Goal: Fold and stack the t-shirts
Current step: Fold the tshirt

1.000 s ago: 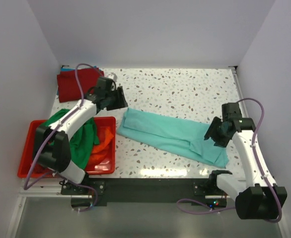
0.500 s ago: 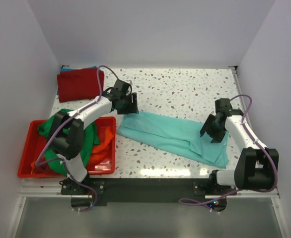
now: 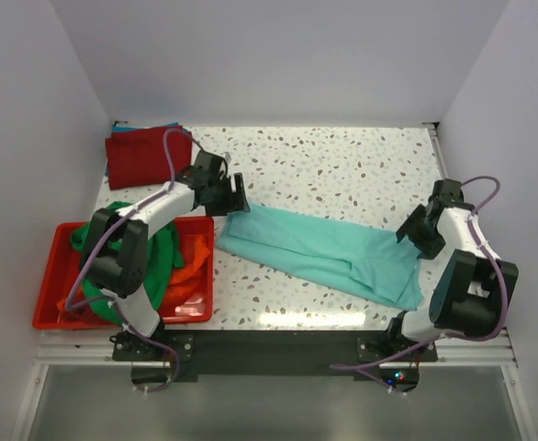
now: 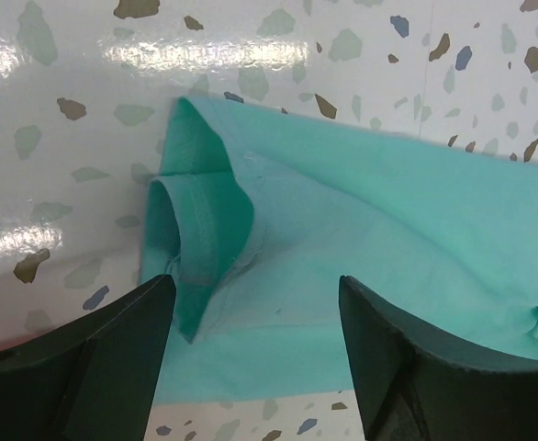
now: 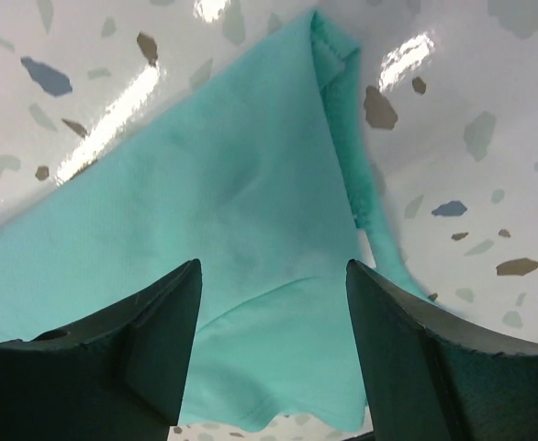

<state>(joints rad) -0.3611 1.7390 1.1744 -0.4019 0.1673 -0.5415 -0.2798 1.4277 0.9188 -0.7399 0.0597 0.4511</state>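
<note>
Two pincers stand open with nothing in them, the left gripper (image 4: pixel 252 296) over the teal t-shirt's (image 3: pixel 319 248) end beside the red bin (image 3: pixel 47 308) and the right gripper (image 5: pixel 272 276) over its end far from the bin.

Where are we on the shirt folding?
Done: the dark red shirt lies folded at the far left corner. In hand: the teal shirt lies stretched across the table, with the left hand and right hand open above its two ends, gripping nothing. Left: fold the teal one, then the green shirt and orange shirt, heaped unfolded in the red bin.
</note>
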